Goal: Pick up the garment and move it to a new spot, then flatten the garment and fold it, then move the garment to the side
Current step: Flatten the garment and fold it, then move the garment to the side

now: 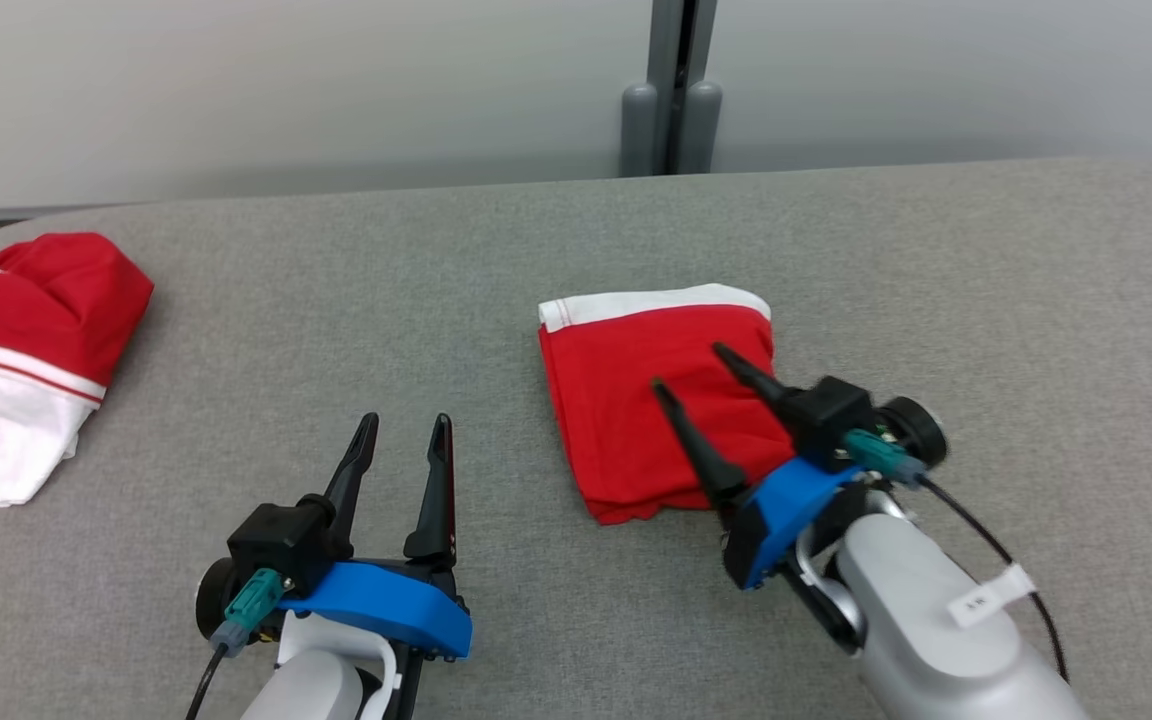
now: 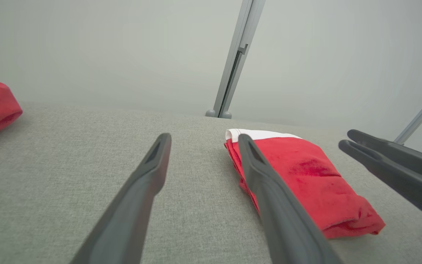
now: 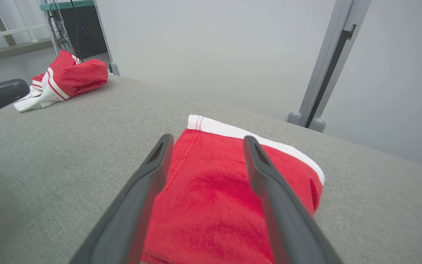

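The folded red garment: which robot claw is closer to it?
Right. The right gripper is over the folded red garment, fingers open; the left gripper is off to its left, above the grey surface.

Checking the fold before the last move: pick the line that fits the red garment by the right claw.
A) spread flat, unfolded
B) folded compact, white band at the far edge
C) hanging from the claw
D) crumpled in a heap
B: the red garment lies folded square on the grey table, white band at its far edge, right claw open over it.
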You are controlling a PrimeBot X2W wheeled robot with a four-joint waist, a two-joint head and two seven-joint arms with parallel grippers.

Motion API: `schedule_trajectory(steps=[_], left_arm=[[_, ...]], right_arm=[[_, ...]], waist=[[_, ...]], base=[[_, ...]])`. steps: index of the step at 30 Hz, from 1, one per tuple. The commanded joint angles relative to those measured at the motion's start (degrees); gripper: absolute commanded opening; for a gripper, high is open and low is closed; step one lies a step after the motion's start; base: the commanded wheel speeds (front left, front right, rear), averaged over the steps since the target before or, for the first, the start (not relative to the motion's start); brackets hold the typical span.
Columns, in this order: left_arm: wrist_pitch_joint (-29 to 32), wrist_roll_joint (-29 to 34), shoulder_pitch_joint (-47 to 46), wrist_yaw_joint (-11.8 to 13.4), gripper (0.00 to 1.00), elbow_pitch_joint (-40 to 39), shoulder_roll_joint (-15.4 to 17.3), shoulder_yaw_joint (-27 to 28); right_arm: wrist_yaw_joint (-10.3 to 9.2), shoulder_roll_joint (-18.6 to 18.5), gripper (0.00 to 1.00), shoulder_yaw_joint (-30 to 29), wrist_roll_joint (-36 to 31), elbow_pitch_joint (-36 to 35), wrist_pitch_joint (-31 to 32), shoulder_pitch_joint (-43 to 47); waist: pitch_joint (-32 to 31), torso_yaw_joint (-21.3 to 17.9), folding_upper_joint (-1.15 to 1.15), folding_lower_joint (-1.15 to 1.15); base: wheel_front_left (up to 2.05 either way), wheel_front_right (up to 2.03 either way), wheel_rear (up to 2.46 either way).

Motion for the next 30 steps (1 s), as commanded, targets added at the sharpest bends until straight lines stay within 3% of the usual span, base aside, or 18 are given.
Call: schedule_trajectory(steps=[1, 6, 11, 17, 30], left_arm=[[-0.1, 0.5, -0.4, 0.0, 1.0, 0.1, -0.2, 0.4], [-0.1, 1.7, 1.5, -0.2, 1.0, 1.0, -0.7, 1.9], [-0.1, 3.7, 4.2, 0.3, 1.0, 1.1, -1.5, 4.9], [-0.1, 6.5, 8.1, 0.5, 1.0, 1.4, -1.7, 8.1], [-0.1, 9.4, 11.8, -1.3, 1.0, 1.4, -3.6, 12.8]], right_arm=[[0.0, -0.1, 1.0, -3.5, -1.4, -1.9, -0.2, 2.7], [0.0, 0.8, 1.0, -15.8, -5.8, -9.1, -0.2, 10.8], [0.0, 1.2, 1.0, -23.6, -6.9, -15.4, -0.2, 18.8], [0.0, 1.2, 1.0, -26.2, -4.8, -18.8, -0.2, 25.1], [0.0, 1.2, 1.0, -26.8, -4.0, -19.8, -0.2, 27.1]], waist=[[-0.9, -0.9, 0.0, 0.0], [-2.8, -2.2, 0.0, 0.0], [-4.3, -2.9, 0.0, 0.0], [-5.3, -3.4, 0.0, 0.0], [-4.8, -3.3, 0.0, 0.0]], base=[[0.0, 0.0, 0.0], [0.0, 0.0, 0.0], [0.0, 0.0, 0.0], [0.0, 0.0, 0.0], [0.0, 0.0, 0.0]])
